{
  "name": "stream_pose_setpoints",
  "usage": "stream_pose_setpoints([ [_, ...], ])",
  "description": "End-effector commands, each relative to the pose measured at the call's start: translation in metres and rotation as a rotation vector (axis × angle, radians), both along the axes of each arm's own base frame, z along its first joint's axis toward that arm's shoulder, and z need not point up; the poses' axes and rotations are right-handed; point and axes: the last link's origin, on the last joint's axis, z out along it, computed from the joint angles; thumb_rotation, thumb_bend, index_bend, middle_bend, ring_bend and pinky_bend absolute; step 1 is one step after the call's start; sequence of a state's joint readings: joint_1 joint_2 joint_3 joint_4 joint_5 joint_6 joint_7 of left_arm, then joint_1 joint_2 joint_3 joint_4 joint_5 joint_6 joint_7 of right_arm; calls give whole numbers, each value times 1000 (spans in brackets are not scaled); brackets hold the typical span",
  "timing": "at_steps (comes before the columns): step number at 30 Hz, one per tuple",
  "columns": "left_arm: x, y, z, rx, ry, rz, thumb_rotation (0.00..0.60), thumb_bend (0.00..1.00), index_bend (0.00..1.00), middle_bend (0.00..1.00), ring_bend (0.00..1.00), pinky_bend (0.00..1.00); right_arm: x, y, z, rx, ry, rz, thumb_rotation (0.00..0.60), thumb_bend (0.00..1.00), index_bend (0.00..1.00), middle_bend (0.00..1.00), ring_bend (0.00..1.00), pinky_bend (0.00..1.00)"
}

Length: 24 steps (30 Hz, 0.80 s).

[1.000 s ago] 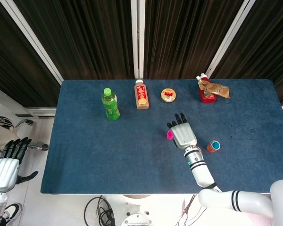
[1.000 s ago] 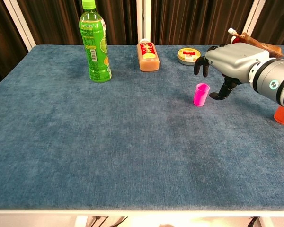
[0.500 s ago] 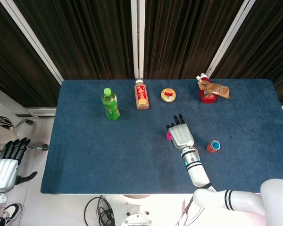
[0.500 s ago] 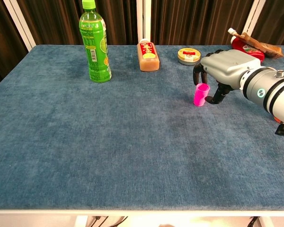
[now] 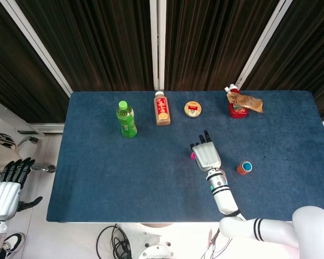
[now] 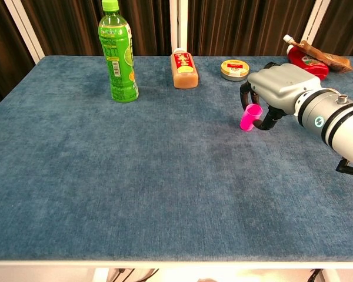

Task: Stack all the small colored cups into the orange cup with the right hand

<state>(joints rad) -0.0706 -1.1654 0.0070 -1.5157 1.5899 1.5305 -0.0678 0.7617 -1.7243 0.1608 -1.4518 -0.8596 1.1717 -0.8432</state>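
A small pink cup (image 6: 249, 117) stands mid-table, slightly tilted. My right hand (image 6: 277, 88) holds it, fingers curled over its far rim and the thumb against its right side. From the head view the right hand (image 5: 205, 154) covers most of the pink cup (image 5: 192, 156), leaving only a sliver at its left edge. The orange cup (image 5: 244, 167), with a blue cup nested inside, sits on the cloth to the right of that hand; the chest view hides it behind my forearm. My left hand (image 5: 8, 186) hangs off the table at the far left, fingers apart and holding nothing.
Along the far side of the blue table (image 6: 106, 176) stand a green bottle (image 6: 119, 53), an orange-brown bottle (image 6: 184, 69), a round tin (image 6: 235, 69) and a red bottle with a brown packet (image 6: 309, 56).
My right hand moved left to the pink cup and its fingers and thumb closed around it. The cup now leans slightly. The left hand stayed put.
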Motion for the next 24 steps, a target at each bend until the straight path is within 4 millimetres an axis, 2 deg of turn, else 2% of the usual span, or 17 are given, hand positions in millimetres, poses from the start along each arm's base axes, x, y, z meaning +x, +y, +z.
stream_pose_setpoints([
  [1, 0, 0, 0, 1, -1, 2, 600, 28, 19, 29, 0, 0, 0, 0, 2, -11, -8, 3, 600, 306, 526, 489, 164, 0],
  [5, 0, -1, 0, 0, -1, 0, 600, 29, 19, 29, 0, 0, 1, -1, 15, -40, -37, 13, 600, 308, 537, 496, 171, 0],
  [11, 0, 0, -1, -4, 1, -3, 600, 28, 19, 29, 0, 0, -3, 6, 62, -109, -80, 15, 600, 308, 542, 498, 171, 0],
  [15, 2, 2, -3, -11, 4, -11, 600, 29, 19, 29, 0, 0, -18, 16, 101, -159, -57, -13, 600, 304, 544, 499, 171, 0],
  [18, 3, 3, -6, -17, 5, -12, 600, 28, 19, 29, 0, 0, -32, 26, 123, -171, -26, -39, 600, 305, 555, 503, 171, 0],
  [24, 6, 4, -11, -34, 12, -18, 600, 28, 19, 29, 0, 0, -60, 46, 148, -174, 46, -97, 600, 308, 559, 509, 171, 0],
])
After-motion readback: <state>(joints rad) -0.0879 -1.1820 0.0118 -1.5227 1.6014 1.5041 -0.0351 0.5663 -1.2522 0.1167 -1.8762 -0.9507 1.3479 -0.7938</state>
